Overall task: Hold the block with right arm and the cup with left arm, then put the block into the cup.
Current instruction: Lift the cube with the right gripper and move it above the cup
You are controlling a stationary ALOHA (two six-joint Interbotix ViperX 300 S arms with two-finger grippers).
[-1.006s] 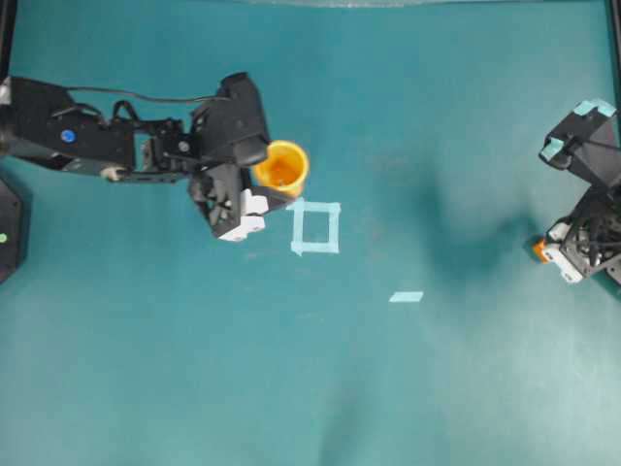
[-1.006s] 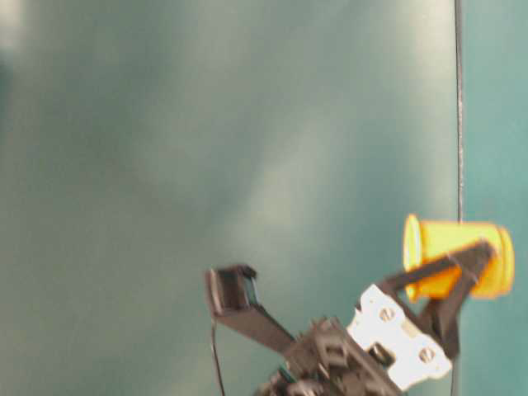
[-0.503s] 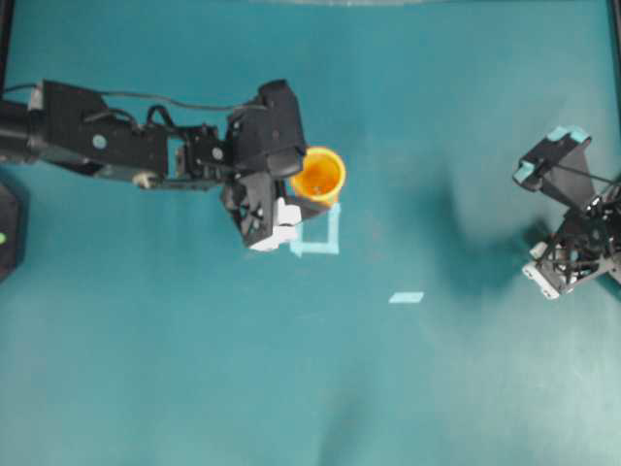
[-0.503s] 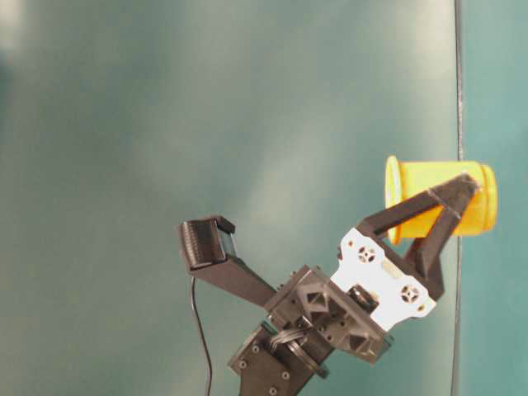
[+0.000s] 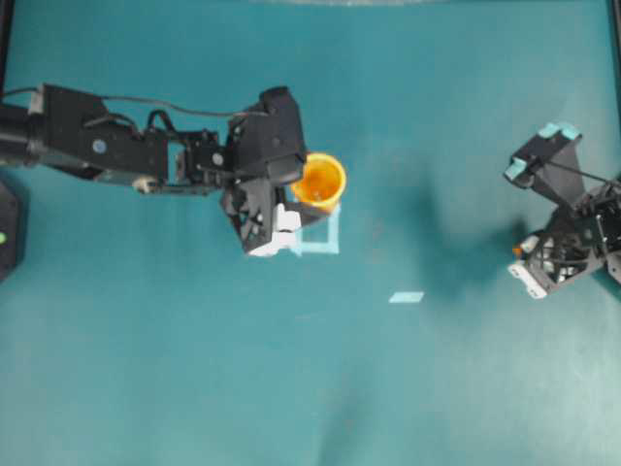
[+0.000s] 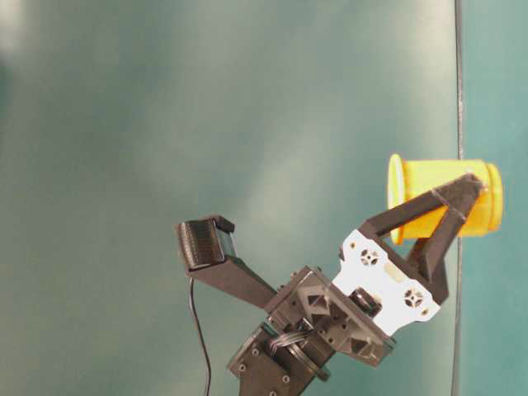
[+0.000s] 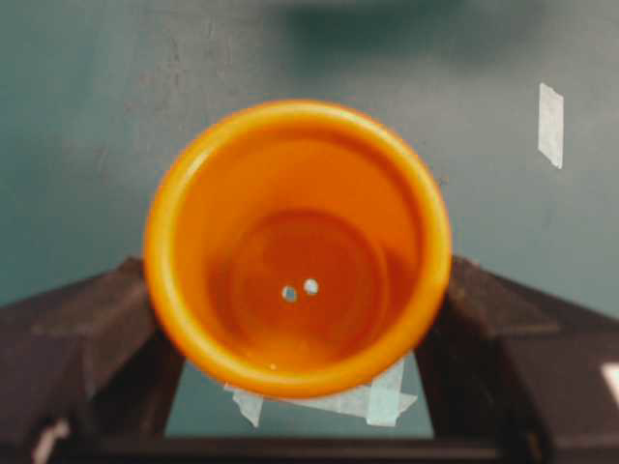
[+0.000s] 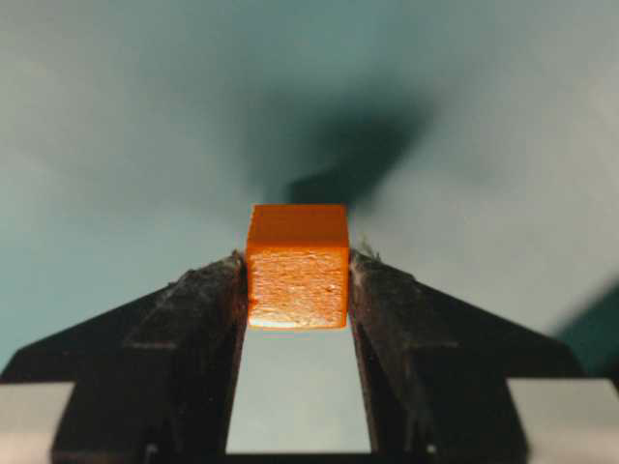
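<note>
The right gripper [image 8: 298, 280] was pinching the block [image 8: 297, 266], its two dark fingers [image 8: 198, 329] pressed flat against opposite faces of the little orange cube, which sat right at their tips with its top and front faces showing. From overhead, this gripper [image 5: 532, 277] hung at the far right of the teal table [image 5: 194, 369], with only a speck of orange visible by its white tips. The left gripper [image 7: 295, 319] was clamped on the cup [image 7: 297, 246], one black finger [image 7: 87, 329] on each side of the wall below the rim; the mouth faced the wrist camera and the cup's inside was bare. Well off to the right gripper's left in the overhead view, the cup [image 5: 319, 181] sat just above the tape square [image 5: 320, 233], with a loose tape strip [image 5: 407, 297] lying between the two arms.

Both holds looked made, so the step in hand was likely the carry and drop. The block was gripped only at the fingertips, so a smooth, unhurried move should keep it from twisting out. It should be brought directly over the centre of the mouth, close above the rim, before the fingers part. The overhead view showed the cup [image 6: 441, 198] with its mouth facing up, so I judge it should be held upright and steady.
</note>
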